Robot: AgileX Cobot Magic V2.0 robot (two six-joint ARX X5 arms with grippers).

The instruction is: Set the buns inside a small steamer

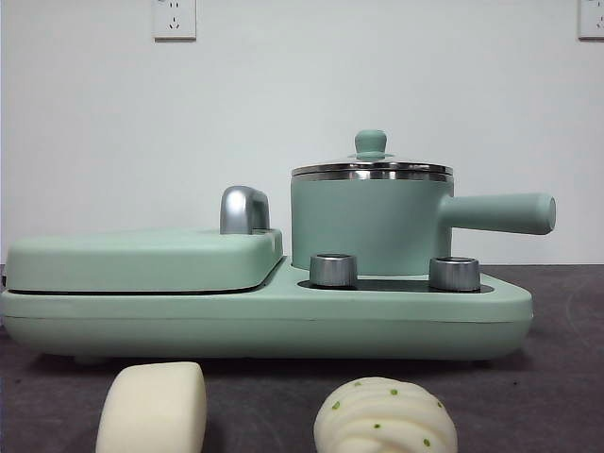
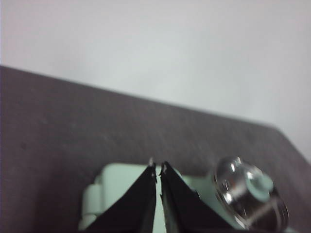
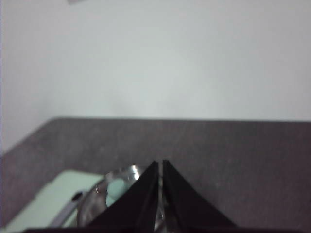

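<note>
Standing on the right-hand plate of a mint-green cooker base, the small steamer is a mint-green cylinder with a steel rim and a long straight handle pointing right. Its glass lid, topped by a green knob, sits closed on the pot; judged from this, nothing has gone in yet and the lid must come off first. Two steel dials stand in front of it. Beside it, to the left, lies the flat griddle with its silver handle.

The buns rest on the dark table in front of the cooker, apart from each other, within easy reach of either arm:
- plain bun, smooth white rounded block, left;
- pleated bun, swirled, with small green flecks, right.

Left gripper: jaws nearly together, holding nothing, above the cooker. Right gripper: jaws together, empty, apparently over the blurred lid. Neither shows in the front view.
</note>
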